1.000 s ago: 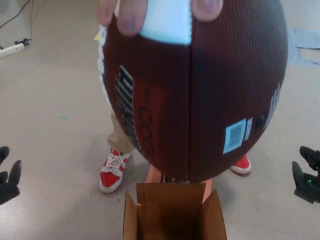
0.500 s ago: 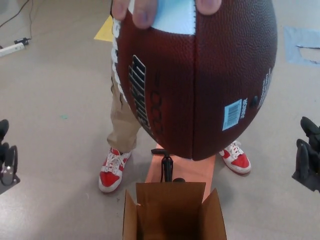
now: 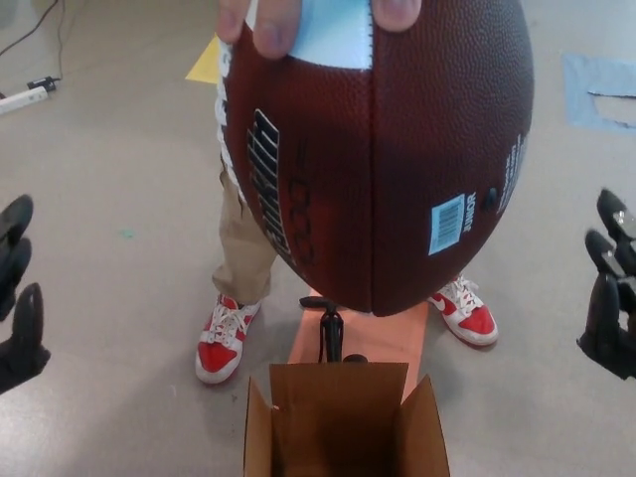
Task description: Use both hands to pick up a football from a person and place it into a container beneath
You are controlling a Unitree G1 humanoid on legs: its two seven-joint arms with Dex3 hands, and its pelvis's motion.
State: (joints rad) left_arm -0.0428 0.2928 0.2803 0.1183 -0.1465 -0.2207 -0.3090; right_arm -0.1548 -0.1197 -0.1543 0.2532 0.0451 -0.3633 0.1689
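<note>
While flanking football, hands open-fingered.

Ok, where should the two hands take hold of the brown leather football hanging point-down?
Probably its widest middle, one palm per flank. The brown leather football hangs upright from a person's fingers gripping its top, above the open cardboard box. The left hand and right hand flank it, open.

Lighting is even, diffuse and moderately bright. The football close to my camera is soft-focused, as are the person's fingertips. The floor shows faint shadows. My left hand renders dark, with little detail.
</note>
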